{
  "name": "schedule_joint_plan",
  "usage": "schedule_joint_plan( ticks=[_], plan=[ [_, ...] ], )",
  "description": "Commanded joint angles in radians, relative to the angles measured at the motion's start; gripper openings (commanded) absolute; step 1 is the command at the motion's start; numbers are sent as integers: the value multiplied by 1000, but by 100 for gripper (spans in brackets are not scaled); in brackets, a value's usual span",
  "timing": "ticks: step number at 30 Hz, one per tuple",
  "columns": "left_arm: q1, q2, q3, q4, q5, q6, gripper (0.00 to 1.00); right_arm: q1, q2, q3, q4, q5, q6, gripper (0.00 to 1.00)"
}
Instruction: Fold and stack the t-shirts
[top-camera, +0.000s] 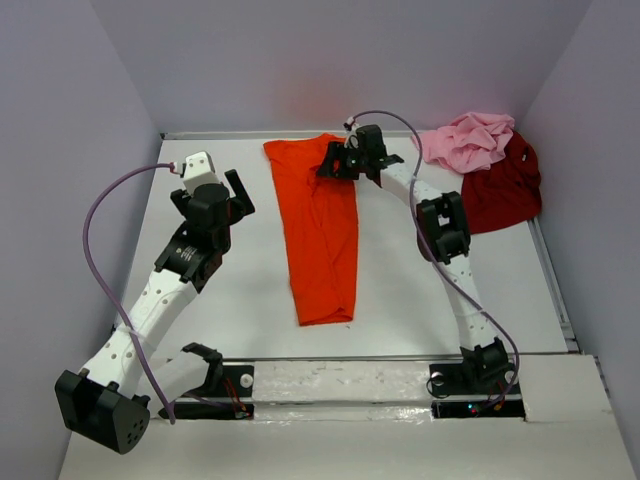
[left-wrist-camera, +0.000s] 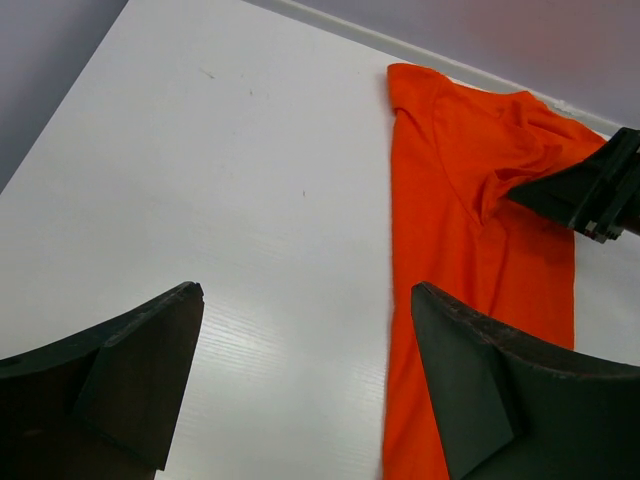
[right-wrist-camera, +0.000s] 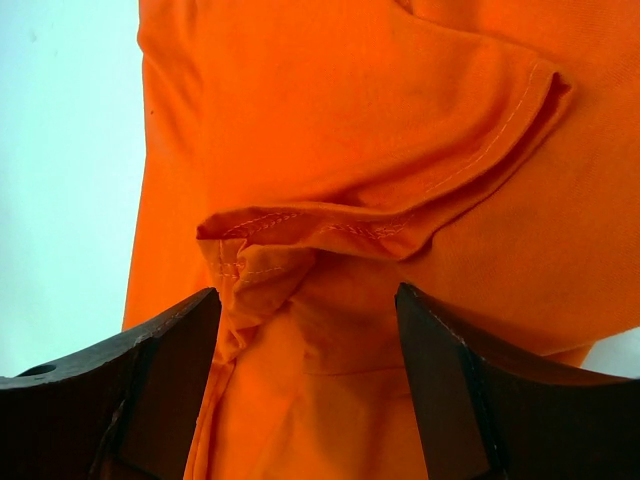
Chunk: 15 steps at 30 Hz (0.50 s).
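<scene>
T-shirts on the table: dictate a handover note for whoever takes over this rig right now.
Left claw: open, empty, above bare table left of the orange t-shirt.
Right claw: open, jaws either side of a bunched hem at the orange t-shirt's far end, apparently not pinching it.
Orange t-shirt: mid-table, folded lengthwise into a long strip.
Pink t-shirt: crumpled in the far right corner, partly on the dark red t-shirt, which is also unfolded.
Done: the orange one's lengthwise fold.
Left: fold orange crosswise, fold pink and dark red, stack all three.
</scene>
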Motion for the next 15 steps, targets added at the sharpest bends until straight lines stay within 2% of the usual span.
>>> schedule_joint_plan(
  ticks=[1,8,15],
  plan=[
    [4,-15,1,34,9,14,94,-70,-61,-66,-68,62,-30,77],
    [4,-12,-2,34,12,14,94,-90,-57,-68,-67,28,-39,77],
    [4,-8,-1,37,15,14,94,-90,-54,27,-92,-74,-57,77]
  ],
)
